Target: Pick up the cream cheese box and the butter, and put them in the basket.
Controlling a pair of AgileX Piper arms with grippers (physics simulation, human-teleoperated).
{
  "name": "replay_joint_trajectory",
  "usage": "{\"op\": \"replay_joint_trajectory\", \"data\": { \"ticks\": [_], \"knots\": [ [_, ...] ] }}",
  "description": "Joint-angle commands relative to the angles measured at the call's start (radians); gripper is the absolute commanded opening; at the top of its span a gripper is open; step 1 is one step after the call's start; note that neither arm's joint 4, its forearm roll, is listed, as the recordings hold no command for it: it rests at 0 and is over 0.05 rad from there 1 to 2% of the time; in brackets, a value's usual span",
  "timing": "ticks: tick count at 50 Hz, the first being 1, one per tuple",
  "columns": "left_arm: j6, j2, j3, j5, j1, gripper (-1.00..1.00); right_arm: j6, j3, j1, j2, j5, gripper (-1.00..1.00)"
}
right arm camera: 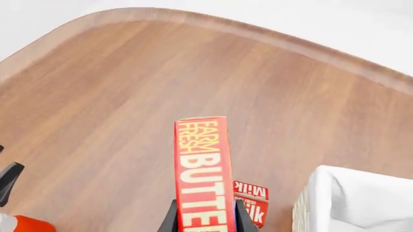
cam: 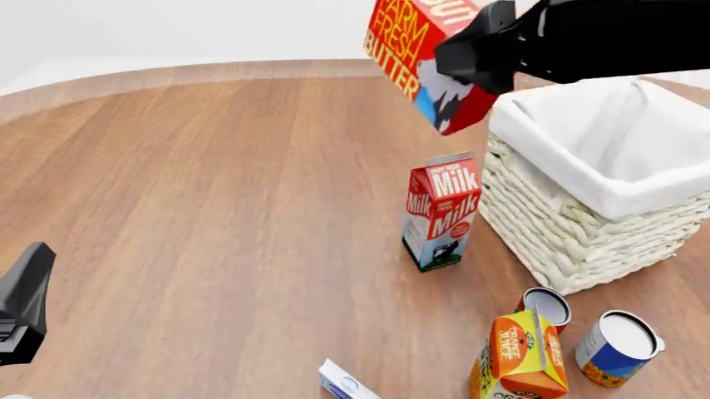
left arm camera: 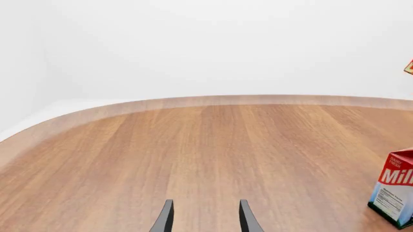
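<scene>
both arms (cam: 599, 37) are plain matte black, blocky housings, with thin black tapered fingers (left arm camera: 165, 218)

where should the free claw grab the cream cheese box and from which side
Judging by its pose, from above. The cream cheese box lies flat on the table at the near edge of the front view, partly cut off, so its wide top faces up. Span its narrow width across the light-blue sides. The open left claw is the free one; the right claw holds the butter.
</scene>
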Motion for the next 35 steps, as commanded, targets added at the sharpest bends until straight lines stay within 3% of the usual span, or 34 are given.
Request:
{"op": "replay_joint_trajectory", "data": {
  "ticks": [1,17,35],
  "knots": [
    [0.0,0.0,0.0,0.0,0.0,1.0,-0.015,-0.107,-0.057,-0.073,0.051,-1.0],
    [0.0,0.0,0.001,0.0,0.0,1.0,-0.021,-0.179,-0.168,-0.195,0.119,-1.0],
    [0.0,0.0,0.001,-0.001,0.0,1.0,0.101,-0.066,-0.307,-0.356,0.109,-1.0]
  ]
}}
